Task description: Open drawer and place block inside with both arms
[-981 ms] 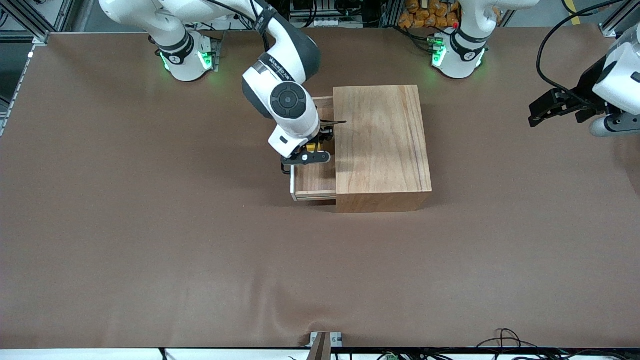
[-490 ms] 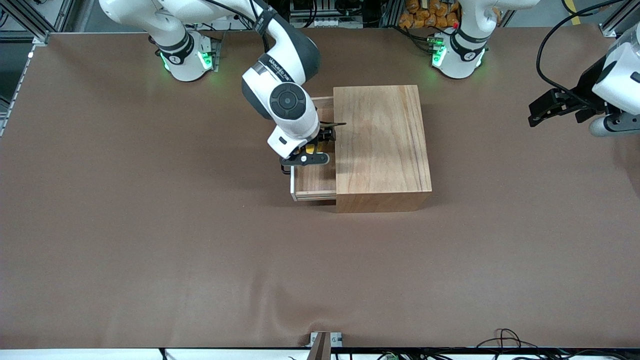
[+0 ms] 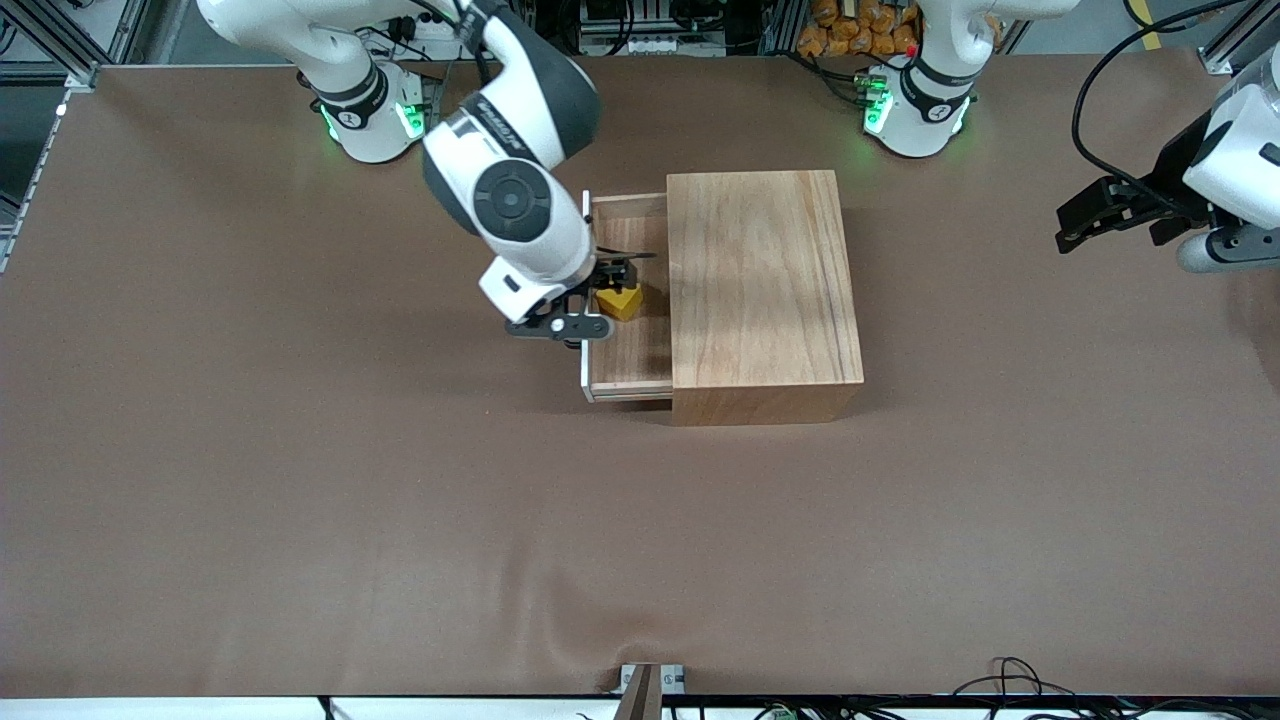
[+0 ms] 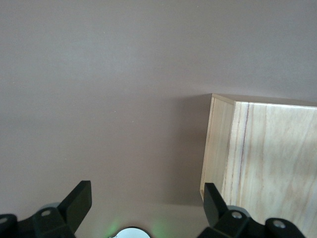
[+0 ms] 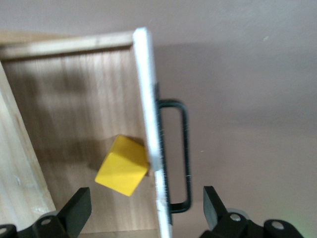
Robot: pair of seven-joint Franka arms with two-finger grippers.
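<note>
The yellow block (image 3: 620, 301) now lies in the open drawer (image 3: 630, 352) of the wooden box (image 3: 762, 290), the right claw (image 3: 588, 298) hangs above it spread apart and empty, and the left claw (image 3: 1110, 212) waits spread apart, so drawing the right arm back looks next.

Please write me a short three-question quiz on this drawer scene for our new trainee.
1. True or false: the block lies in the open drawer.
2. The right gripper is: A) shut on the block, B) open above the drawer's front panel, C) on the handle.
3. Where does the left gripper wait?

Key: 1 true. 2 B. 3 Open, over the table at the left arm's end, away from the wooden box.
</note>
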